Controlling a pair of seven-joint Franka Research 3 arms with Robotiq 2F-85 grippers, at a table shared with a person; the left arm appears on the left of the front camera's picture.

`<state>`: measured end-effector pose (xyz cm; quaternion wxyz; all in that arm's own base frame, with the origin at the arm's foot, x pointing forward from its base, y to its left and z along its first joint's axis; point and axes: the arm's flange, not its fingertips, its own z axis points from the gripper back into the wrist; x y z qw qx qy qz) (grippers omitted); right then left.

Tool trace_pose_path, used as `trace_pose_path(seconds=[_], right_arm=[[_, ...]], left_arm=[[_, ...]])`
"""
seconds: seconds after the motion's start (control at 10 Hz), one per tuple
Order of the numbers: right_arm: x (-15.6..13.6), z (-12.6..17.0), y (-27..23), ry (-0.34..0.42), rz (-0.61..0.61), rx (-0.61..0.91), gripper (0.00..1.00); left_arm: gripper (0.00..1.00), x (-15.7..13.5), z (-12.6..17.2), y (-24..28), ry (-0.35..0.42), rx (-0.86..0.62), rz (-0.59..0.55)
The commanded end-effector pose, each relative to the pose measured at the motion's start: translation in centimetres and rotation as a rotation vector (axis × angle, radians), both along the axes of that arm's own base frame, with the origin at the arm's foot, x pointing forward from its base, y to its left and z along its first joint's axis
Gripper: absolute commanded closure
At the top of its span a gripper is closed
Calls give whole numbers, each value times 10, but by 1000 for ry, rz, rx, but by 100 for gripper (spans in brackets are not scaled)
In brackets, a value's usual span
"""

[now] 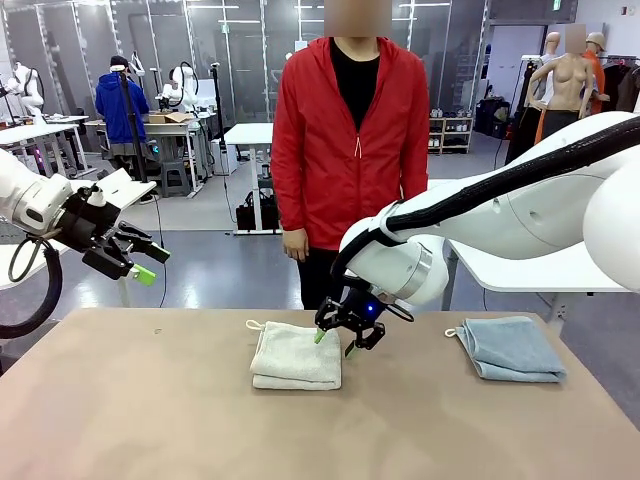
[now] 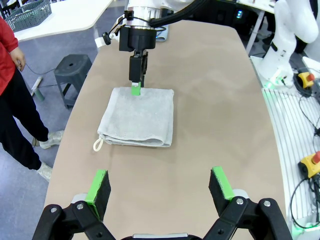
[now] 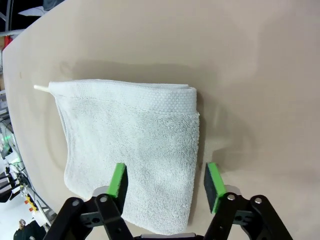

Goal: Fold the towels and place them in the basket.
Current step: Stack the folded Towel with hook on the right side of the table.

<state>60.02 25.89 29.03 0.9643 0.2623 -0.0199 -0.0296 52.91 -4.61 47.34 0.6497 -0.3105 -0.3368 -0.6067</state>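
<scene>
1. Two towels lie on the tan table [image 1: 150, 420], both folded and well apart: a cream-white towel [image 1: 296, 356] near the middle and a pale blue-grey towel [image 1: 510, 348] toward the robot's right.
2. No readable brand, label or writing shows on either cloth; each has a small corner loop.
3. One dark mesh basket [image 2: 28, 13] sits on a white table beyond the person's side, seen in the left wrist view.
4. The right gripper [image 1: 334, 342] hangs over the cream-white towel's right edge, jaws partly apart, one green pad over the cloth and one past its edge; it grips nothing, and contact cannot be told.
5. The left gripper [image 1: 140, 262] is raised off the table at the robot's left, jaws spread wide and empty.
6. One person in a red jacket [image 1: 348, 140] stands at the far side, right behind the cream-white towel.
7. A grey stool [image 2: 72, 70] stands on the floor beside the table.
</scene>
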Motion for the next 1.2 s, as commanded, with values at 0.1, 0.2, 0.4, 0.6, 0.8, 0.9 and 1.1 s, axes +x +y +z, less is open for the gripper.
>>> trace_pose_path(seconds=[0.1, 0.2, 0.4, 0.6, 0.8, 0.9, 1.1], right_arm=[[2, -2, -3, -6, 20, 40, 40], [1, -2, -3, -8, 27, 34, 40], [1, -2, -2, -4, 15, 34, 56], [0, -1, -3, -6, 14, 36, 56], [-1, 0, -4, 4, 7, 41, 76], [-1, -1, -5, 6, 8, 43, 95], [-1, -1, -5, 7, 10, 41, 100]], left_arm=[[0, -1, 1, 0, 0, 0, 1], [0, -1, 1, 0, 0, 0, 1], [0, -1, 1, 0, 0, 0, 1], [0, -1, 1, 0, 0, 0, 1], [0, -1, 1, 0, 0, 0, 1], [0, -1, 1, 0, 0, 0, 1], [0, -1, 1, 0, 0, 0, 1]])
